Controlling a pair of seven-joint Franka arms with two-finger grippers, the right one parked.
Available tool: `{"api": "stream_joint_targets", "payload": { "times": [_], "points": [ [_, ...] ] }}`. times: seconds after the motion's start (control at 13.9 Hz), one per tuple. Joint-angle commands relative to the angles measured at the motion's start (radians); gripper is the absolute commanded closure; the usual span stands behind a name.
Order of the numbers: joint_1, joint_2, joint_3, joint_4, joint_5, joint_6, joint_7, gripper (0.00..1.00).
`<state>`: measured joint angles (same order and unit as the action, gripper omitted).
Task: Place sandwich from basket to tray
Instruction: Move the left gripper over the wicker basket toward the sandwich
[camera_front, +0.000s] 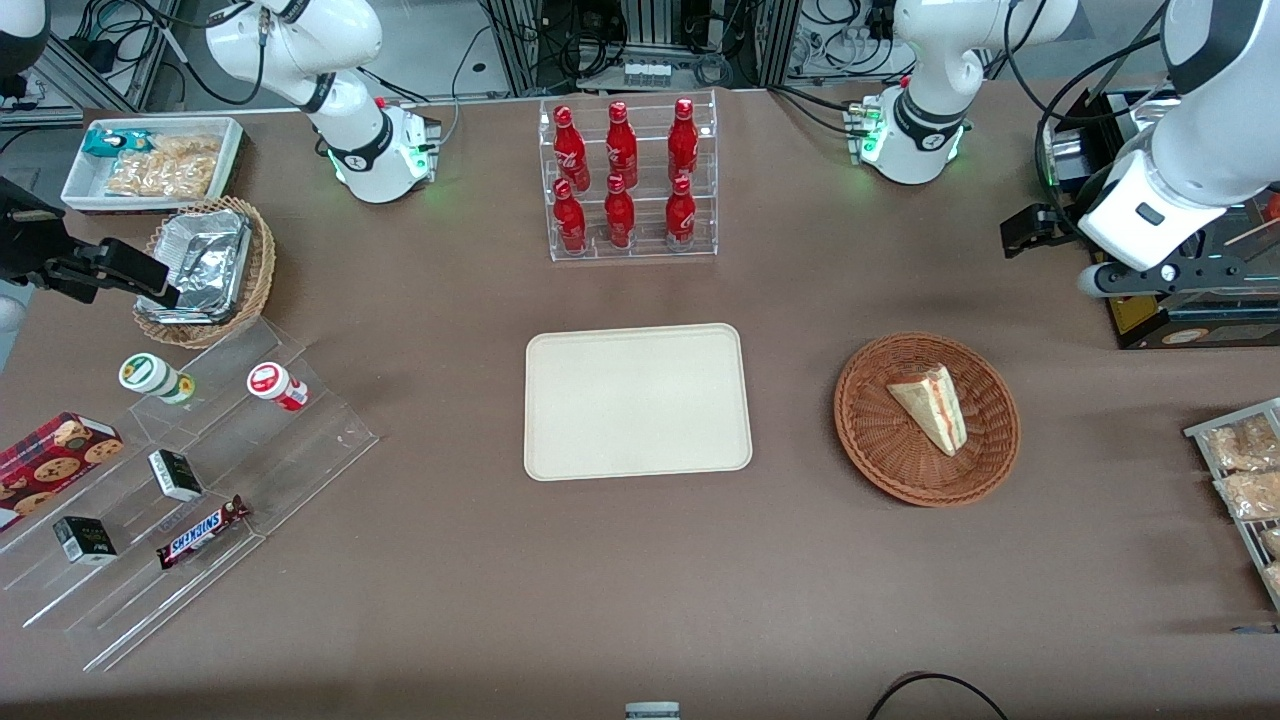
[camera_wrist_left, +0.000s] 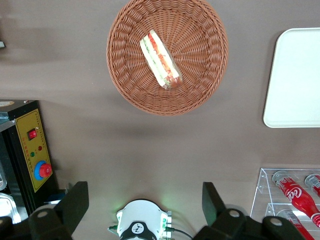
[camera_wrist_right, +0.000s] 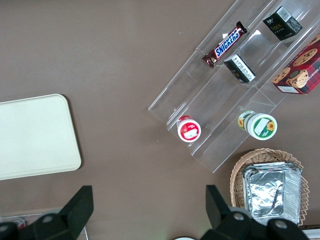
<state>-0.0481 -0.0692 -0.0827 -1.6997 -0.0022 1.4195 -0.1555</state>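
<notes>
Fingers (camera_wrist_left: 75, 202) of the left arm's gripper (camera_wrist_left: 145, 202) stand wide apart with nothing between them; the gripper hangs high above the table (camera_front: 450, 560), at the working arm's end and farther from the front camera than the basket (camera_front: 870, 450). In the front view the wrist and gripper body show with much of the white arm above them, near the frame's edge, well apart from the basket.

Sandwich (camera_front: 931, 406): a pale triangular wedge lying on its side in the basket, roughly at the basket's middle, with the red, green and white filling along its cut edge visible in the wrist view (camera_wrist_left: 161, 60). Nothing touches it.

Basket: round, shallow, reddish-brown wicker (camera_wrist_left: 200, 80), resting on the brown table, holding only the sandwich.

Tray (camera_front: 637, 401): cream, rectangular, with rounded corners and a low rim, flat on the table near its middle, beside the basket toward the parked arm's end and apart from it. Its surface is bare.

Bottle rack (camera_front: 630, 178): clear acrylic, holding six red bottles in two rows, farther from the front camera than the tray.

Control box (camera_wrist_left: 30, 150): black with a yellow panel and a red button, at the working arm's end of the table, near the gripper.

Stepped acrylic stand (camera_front: 200, 480): at the parked arm's end, carrying a Snickers bar (camera_front: 203, 531), small jars and dark boxes.
</notes>
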Motion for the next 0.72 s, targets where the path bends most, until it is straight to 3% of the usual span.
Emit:
{"api": "stream_joint_targets", "payload": {
  "times": [0.0,0.29,0.65],
  "points": [
    [-0.003,0.006,0.004,0.022,-0.007,0.002,0.016,0.0],
    [-0.003,0.061,0.004,-0.003,-0.001,0.042,0.016,0.0],
    [-0.004,0.072,0.004,-0.177,0.002,0.238,0.016,0.0]
  ]
}}
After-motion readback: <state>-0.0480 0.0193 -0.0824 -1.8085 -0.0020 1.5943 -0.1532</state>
